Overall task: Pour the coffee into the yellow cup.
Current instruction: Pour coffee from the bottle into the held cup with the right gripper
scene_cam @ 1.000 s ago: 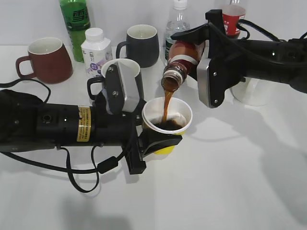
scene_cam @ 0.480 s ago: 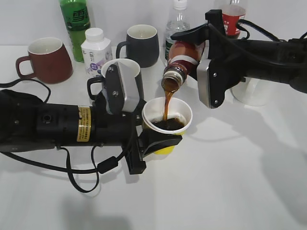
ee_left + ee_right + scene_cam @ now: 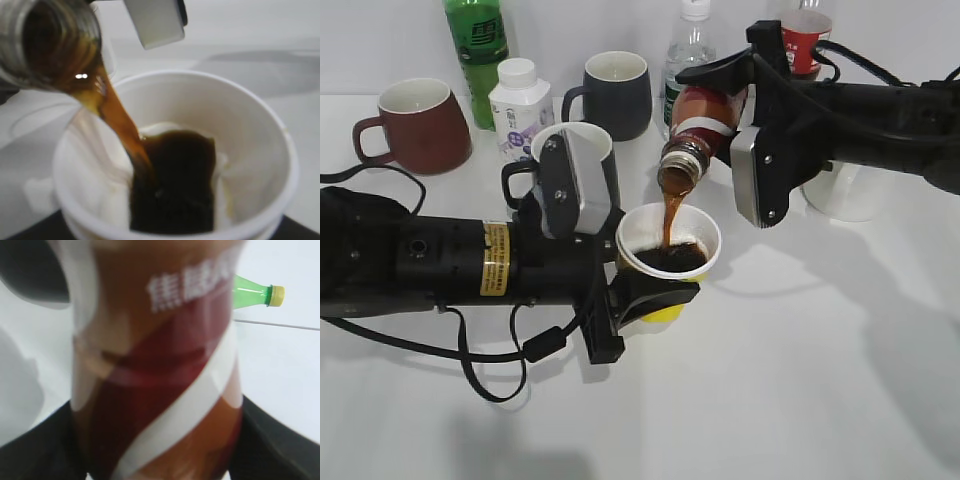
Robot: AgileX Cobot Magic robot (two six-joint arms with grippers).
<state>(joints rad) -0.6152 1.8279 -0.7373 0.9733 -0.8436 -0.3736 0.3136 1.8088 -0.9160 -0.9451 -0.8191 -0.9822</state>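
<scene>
Between the right claw's [image 3: 720,85] closed jaws sat the coffee bottle [image 3: 698,125], its long axis tipped mouth-down toward seven o'clock, a brown stream falling into the yellow cup [image 3: 668,252] just below; the left claw [image 3: 645,290], nearer, was clamped around that cup from nine o'clock

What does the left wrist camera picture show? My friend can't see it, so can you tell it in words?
Dark brown coffee streams from the open mouth of a tilted bottle at the top left into a white-lined paper cup that fills most of the picture. A dark pool has collected at the cup's bottom, and the white table lies behind.
</scene>
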